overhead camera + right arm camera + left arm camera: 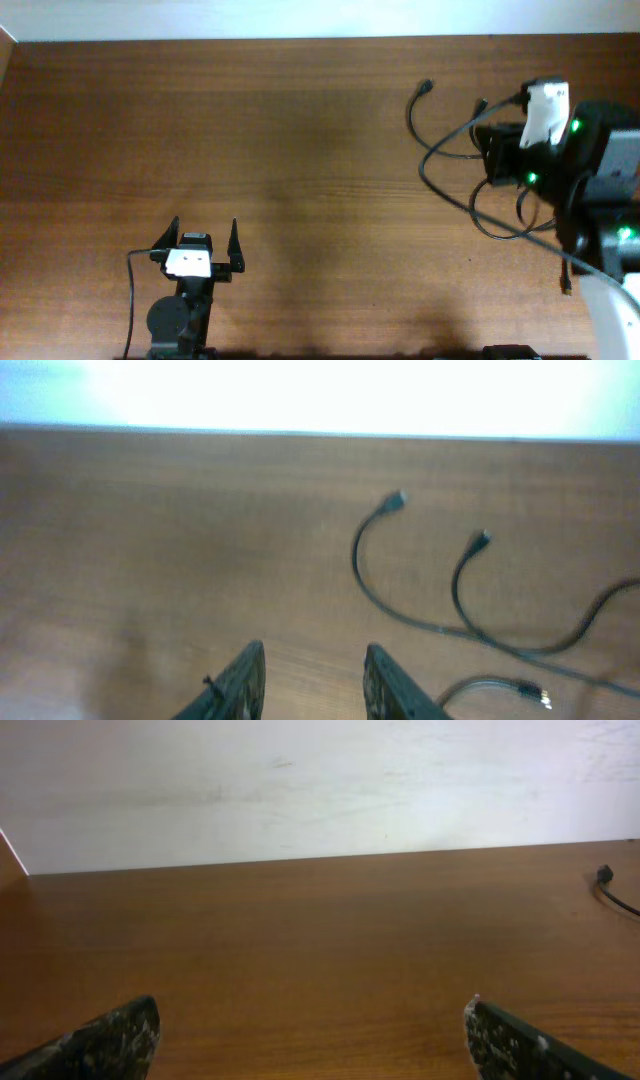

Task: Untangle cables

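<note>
Several thin black cables (440, 150) lie looped and crossing on the right side of the table, next to my right arm. In the right wrist view, two plug ends (397, 499) (483, 539) point away from me and a metal-tipped plug (530, 690) lies close at the lower right. My right gripper (314, 650) hovers left of these cords, jaws partly apart with only bare wood between them. My left gripper (205, 225) sits at the near left, wide open and holding nothing. In the left wrist view (311, 1010), one cable end (604, 874) shows at the far right edge.
The wooden table (300, 150) meets a white wall (300, 780) along its far edge. A thicker black wire (131, 300) runs down beside the left arm's base. The right arm's body (590, 170) covers part of the cable loops.
</note>
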`<state>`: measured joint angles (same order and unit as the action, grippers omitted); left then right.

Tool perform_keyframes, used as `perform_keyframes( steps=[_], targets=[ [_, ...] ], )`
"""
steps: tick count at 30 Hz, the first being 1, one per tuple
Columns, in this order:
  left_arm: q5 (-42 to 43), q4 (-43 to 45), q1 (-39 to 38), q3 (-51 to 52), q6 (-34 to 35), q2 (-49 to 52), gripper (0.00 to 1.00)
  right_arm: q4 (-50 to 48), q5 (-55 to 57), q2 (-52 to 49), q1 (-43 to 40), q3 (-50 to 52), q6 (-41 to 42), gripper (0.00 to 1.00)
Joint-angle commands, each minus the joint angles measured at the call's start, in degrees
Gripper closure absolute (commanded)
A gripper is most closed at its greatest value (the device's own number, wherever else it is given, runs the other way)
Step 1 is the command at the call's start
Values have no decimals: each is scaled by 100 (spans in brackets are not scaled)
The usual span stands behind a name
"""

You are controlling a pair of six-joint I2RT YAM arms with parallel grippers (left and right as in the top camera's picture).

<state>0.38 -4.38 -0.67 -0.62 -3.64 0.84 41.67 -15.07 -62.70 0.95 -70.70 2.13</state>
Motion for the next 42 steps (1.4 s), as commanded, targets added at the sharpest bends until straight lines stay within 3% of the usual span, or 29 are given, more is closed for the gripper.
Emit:
perform_keyframes(
  steps=[1, 9, 17, 42],
  targets=[
    [-61, -44, 37, 13, 15, -55, 1, -728, 24, 570, 22, 984, 385, 68],
    [-61, -44, 37, 13, 15, -55, 1, -2627, -98, 1808, 22, 2951, 457, 68],
    [-61, -44, 37, 13, 15, -55, 1, -3895, -98, 3086, 22, 4540, 457, 68],
    [-61, -44, 37, 13, 15, -55, 1, -4291, -103, 6240, 22, 6605, 459, 68]
  ],
)
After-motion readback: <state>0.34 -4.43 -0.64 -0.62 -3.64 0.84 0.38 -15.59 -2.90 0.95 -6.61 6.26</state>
